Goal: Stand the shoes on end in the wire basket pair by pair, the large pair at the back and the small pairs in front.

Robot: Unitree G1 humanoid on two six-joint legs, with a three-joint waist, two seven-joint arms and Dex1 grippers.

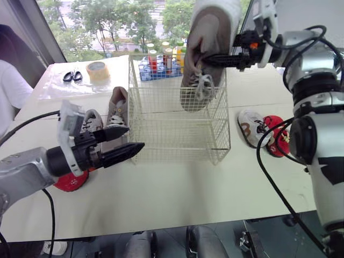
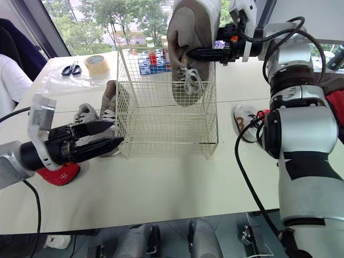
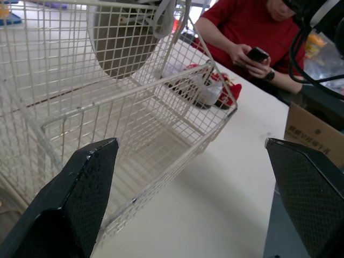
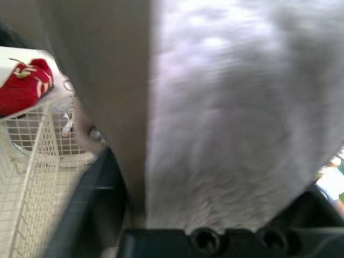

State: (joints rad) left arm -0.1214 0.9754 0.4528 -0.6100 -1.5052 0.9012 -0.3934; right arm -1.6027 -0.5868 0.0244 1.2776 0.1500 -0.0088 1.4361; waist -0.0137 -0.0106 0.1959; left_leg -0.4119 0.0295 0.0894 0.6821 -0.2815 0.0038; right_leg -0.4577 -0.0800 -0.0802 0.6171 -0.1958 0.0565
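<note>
My right gripper (image 1: 207,58) is opening around a large grey shoe (image 1: 207,48), which hangs toe down with its toe inside the back right of the wire basket (image 1: 161,141). The shoe's suede side looms close in the right wrist view (image 4: 215,107). My left gripper (image 1: 131,138) stands open and holds nothing, just off the basket's front left corner. Left of the basket lie the other large grey shoe (image 1: 117,105), a small grey shoe (image 1: 92,121) and a red shoe (image 1: 70,181). On the basket's right lie a small white shoe (image 1: 250,128) and a red shoe (image 1: 277,135).
At the back of the table are a tape roll (image 1: 98,70), scissors (image 1: 72,76) and a blue crate of bottles (image 1: 158,63). A person in red (image 3: 247,27) sits beyond the table's right end, beside a cardboard box (image 3: 314,134). A white sleeve (image 1: 8,86) shows far left.
</note>
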